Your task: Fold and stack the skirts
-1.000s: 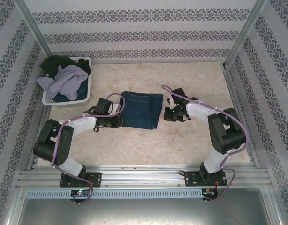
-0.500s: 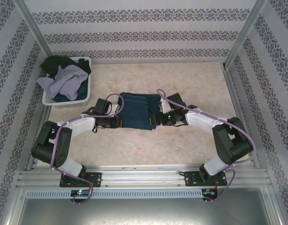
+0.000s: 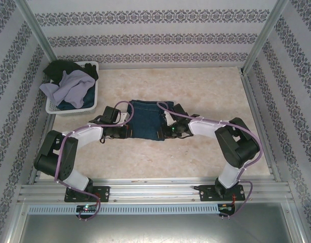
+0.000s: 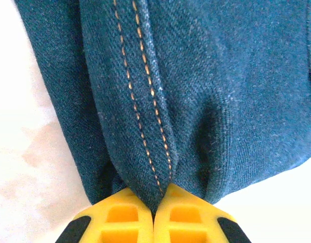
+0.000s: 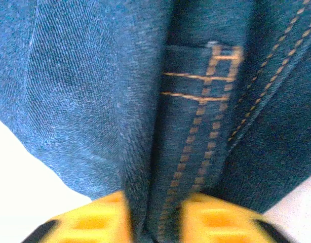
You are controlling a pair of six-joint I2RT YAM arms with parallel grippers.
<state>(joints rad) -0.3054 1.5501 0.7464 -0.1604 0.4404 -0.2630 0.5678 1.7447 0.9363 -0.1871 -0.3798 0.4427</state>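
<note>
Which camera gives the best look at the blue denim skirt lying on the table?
The top external view: the whole denim skirt shows there, outline and all. The left and right wrist views give close-ups of its weave and orange stitching.

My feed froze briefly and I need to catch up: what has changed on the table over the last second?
The right hand swung left from beside the denim skirt onto its right edge and is now closing on a fold there. That edge has shifted left, so the skirt looks narrower. The left hand stays clamped on the skirt's left edge, and the basket has not moved.
</note>
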